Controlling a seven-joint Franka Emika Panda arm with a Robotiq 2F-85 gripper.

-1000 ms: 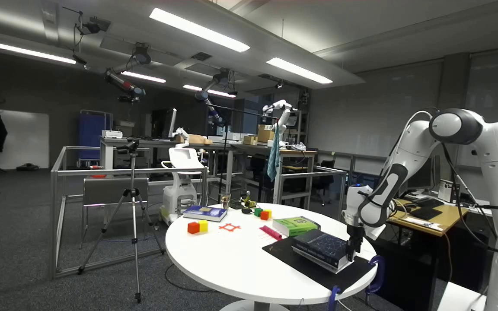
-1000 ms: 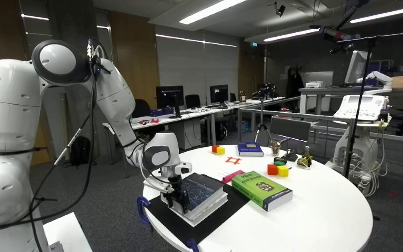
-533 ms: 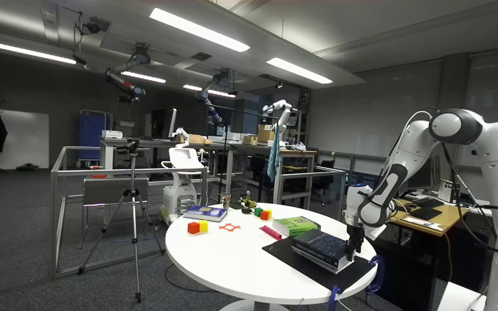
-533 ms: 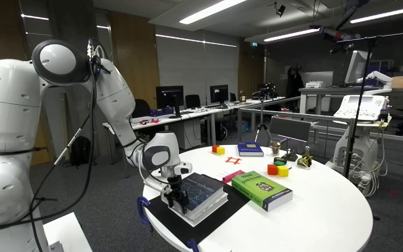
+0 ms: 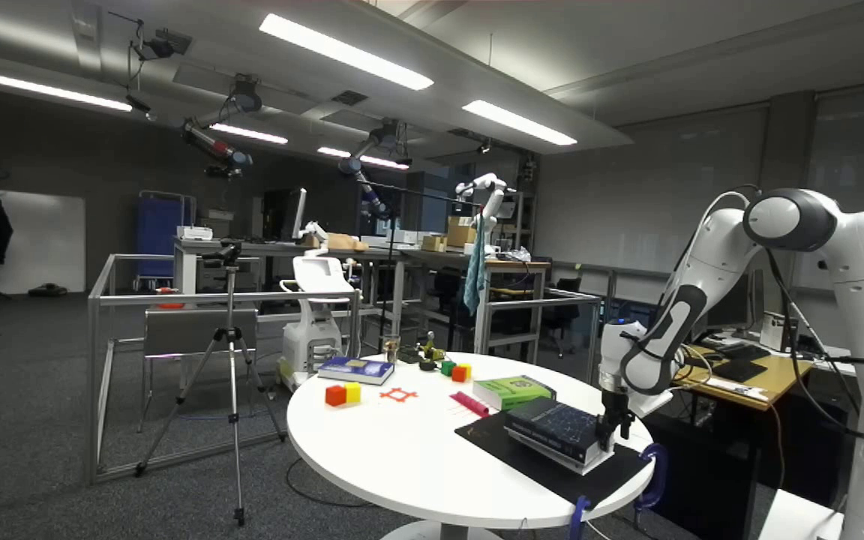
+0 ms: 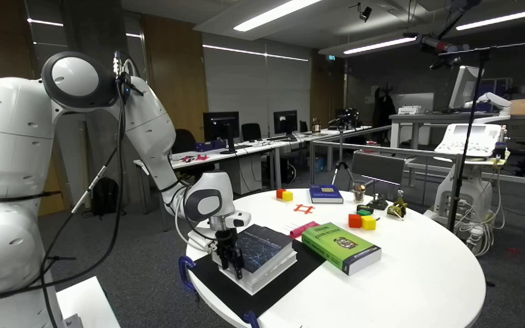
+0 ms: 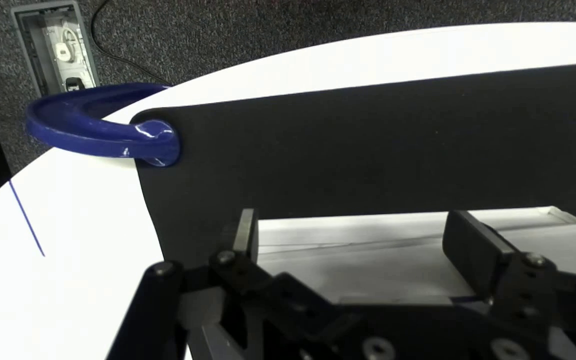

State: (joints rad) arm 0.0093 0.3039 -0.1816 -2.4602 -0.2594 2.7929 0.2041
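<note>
a white robot arm [image 6: 12, 150] bends in over a round white table [image 6: 417, 273] at the left of an exterior view, where a blue clamp [image 6: 183, 272] grips the rim at 9 o'clock and a second blue clamp [image 6: 251, 320] holds at 7. close by, the gripper [image 7: 354, 227] points down at the robot-side end of a dark book [image 6: 262, 248] stacked on a pale book [image 6: 271, 274], its fingers spread wide in the wrist view, pale page edges showing between and beyond them; it appears to have hold of nothing, and whether a finger touches either book cannot be told. compared with half a second ago, the gripper has swiveled at the wrist and shifted slightly, while the dark book has moved barely, if at all. that suggests a realigning beside the stack rather than a hold taken on it, with both books resting flat on a black mat [image 6: 285, 282], toward 9 o'clock from the table's middle. farther right, a red cube [image 6: 280, 193] and a yellow cube [image 6: 287, 196] sit side by side at 11 o'clock, a pink piece [image 6: 303, 229] lies near the mat's far corner, and a blue book [image 6: 326, 194] rests at 12. a thick green book [image 6: 331, 242] comes next, close to the table's center, then a glass [image 6: 358, 192] just past 12 and a cluster of red, yellow and green cubes [image 6: 367, 222] toward 1 o'clock, with a gold figure [image 6: 398, 208] near the rim at far right.
</note>
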